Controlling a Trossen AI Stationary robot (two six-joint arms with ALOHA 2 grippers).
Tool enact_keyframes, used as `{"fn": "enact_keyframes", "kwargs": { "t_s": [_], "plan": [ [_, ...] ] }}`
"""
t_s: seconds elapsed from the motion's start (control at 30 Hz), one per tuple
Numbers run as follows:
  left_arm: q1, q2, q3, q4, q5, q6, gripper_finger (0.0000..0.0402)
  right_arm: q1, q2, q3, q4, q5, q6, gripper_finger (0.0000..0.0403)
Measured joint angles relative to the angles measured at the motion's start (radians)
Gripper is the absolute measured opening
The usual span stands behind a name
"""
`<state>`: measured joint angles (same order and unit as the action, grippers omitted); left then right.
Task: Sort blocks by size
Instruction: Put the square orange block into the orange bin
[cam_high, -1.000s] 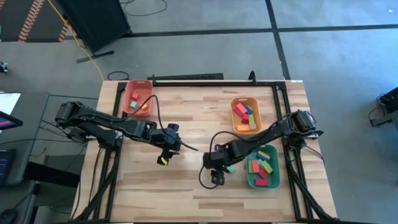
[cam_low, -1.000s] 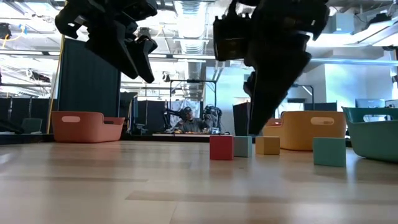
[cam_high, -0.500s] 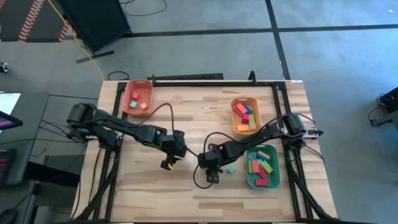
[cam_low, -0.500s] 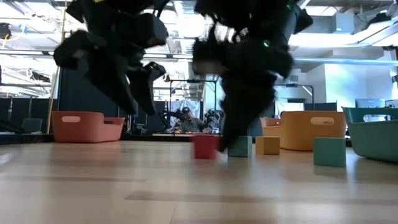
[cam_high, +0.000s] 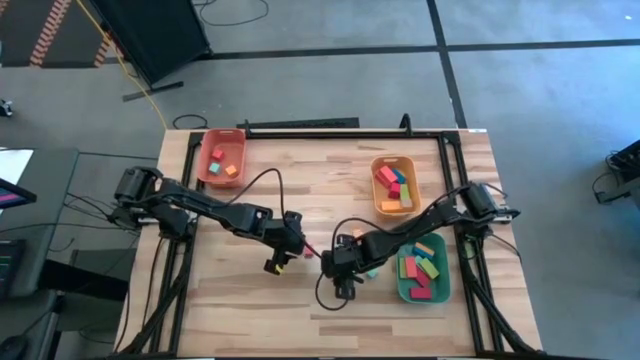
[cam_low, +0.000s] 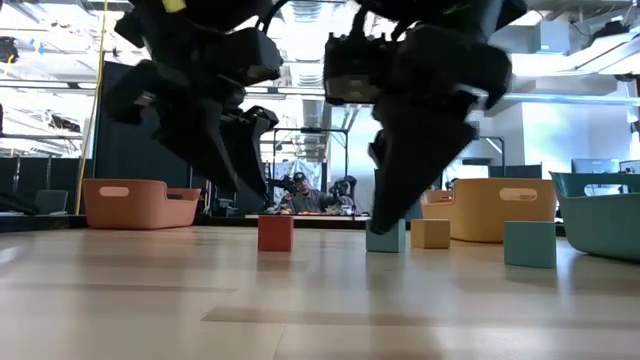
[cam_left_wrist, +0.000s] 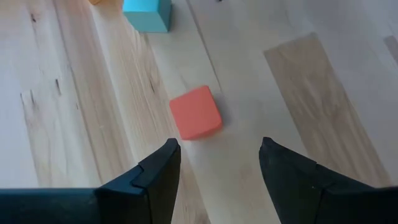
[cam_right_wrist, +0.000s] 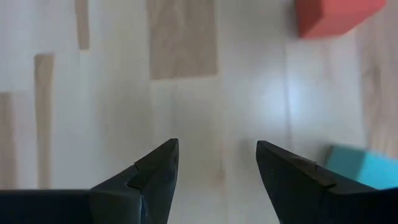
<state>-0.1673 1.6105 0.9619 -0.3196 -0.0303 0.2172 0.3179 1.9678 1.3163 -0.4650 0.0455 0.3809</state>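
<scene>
A small red block (cam_left_wrist: 196, 112) rests flat on the wooden table (cam_high: 300, 200), just ahead of my open left gripper (cam_left_wrist: 219, 149), whose fingers hover above and short of it. In the high view the red block (cam_high: 306, 250) lies between my left gripper (cam_high: 294, 252) and my right gripper (cam_high: 338, 266). My right gripper (cam_right_wrist: 216, 146) is open over bare wood, with the red block (cam_right_wrist: 333, 15) and a teal block (cam_right_wrist: 364, 171) off to one side. In the low view, another teal block (cam_low: 529, 243) and an orange block (cam_low: 430, 233) stand on the table.
A red-orange tray (cam_high: 222, 160) at the far left holds a few blocks. An orange tray (cam_high: 393, 185) and a green tray (cam_high: 422, 268) on the right hold several blocks. The black frame rail (cam_high: 300, 127) runs along the far edge.
The red block has slid along the table toward its left edge, away from the teal block; my right gripper's fingers stood beside it midway. My left gripper has come down and toward the table's right, approaching the red block. Both grippers stay open.
</scene>
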Motion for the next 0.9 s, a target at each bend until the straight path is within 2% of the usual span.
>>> {"fn": "enact_keyframes", "kwargs": {
  "t_s": [0.33, 0.53, 0.7, 0.9],
  "plan": [
    [0.005, 0.081, 0.001, 0.117, -0.005, -0.098, 0.0209, 0.076, -0.044, 0.0, -0.074, 0.021, 0.085, 0.0255],
    [0.019, 0.147, 0.004, 0.143, -0.007, -0.155, 0.0209, 0.125, -0.134, -0.001, -0.092, 0.131, 0.094, 0.0255],
    [0.024, 0.178, 0.005, 0.227, -0.01, -0.204, 0.0209, 0.16, -0.203, -0.001, -0.107, 0.235, 0.094, 0.0255],
    [0.026, 0.178, 0.005, 0.225, -0.061, -0.194, 0.0194, 0.197, -0.256, -0.001, -0.107, 0.303, 0.102, 0.0255]
  ]
}}
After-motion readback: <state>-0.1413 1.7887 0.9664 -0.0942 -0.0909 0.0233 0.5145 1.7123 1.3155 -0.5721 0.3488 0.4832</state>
